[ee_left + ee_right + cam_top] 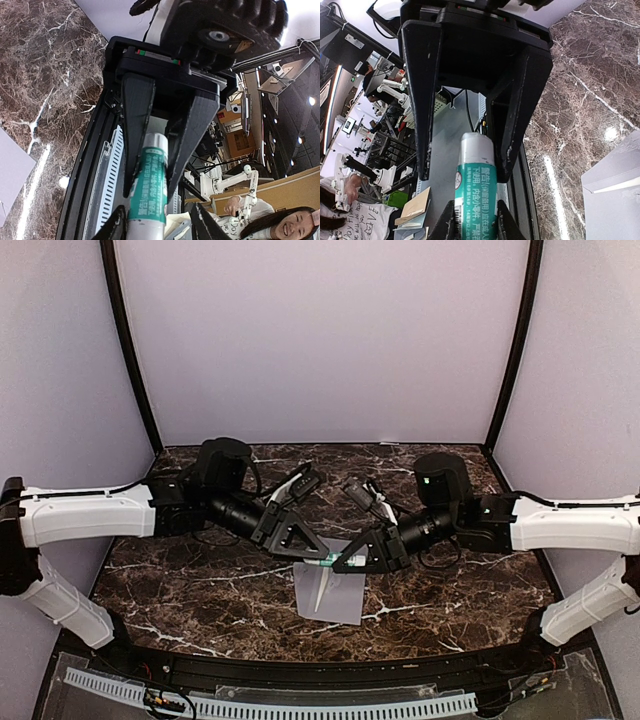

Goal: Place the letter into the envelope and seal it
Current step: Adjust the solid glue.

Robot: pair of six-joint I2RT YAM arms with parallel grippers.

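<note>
A grey glue stick with a green label (pixel 328 562) hangs level between my two grippers, above the table. My right gripper (pixel 474 225) is shut on its labelled body (pixel 476 190). My left gripper (pixel 159 220) stands open around the other end of the stick (pixel 149 185), with one finger close beside the tube and the other well clear. The light-grey envelope (pixel 330 592) lies flat on the marble just below and in front of both grippers. One corner of it shows in the left wrist view (pixel 10 172) and another in the right wrist view (pixel 615 192). The letter is not in view.
The dark marble table (pixel 180 580) is enclosed by pale walls at the back and sides. A black rail and a slotted white cable duct (pixel 300 702) run along the near edge. Both arms reach inward from the sides and meet mid-table.
</note>
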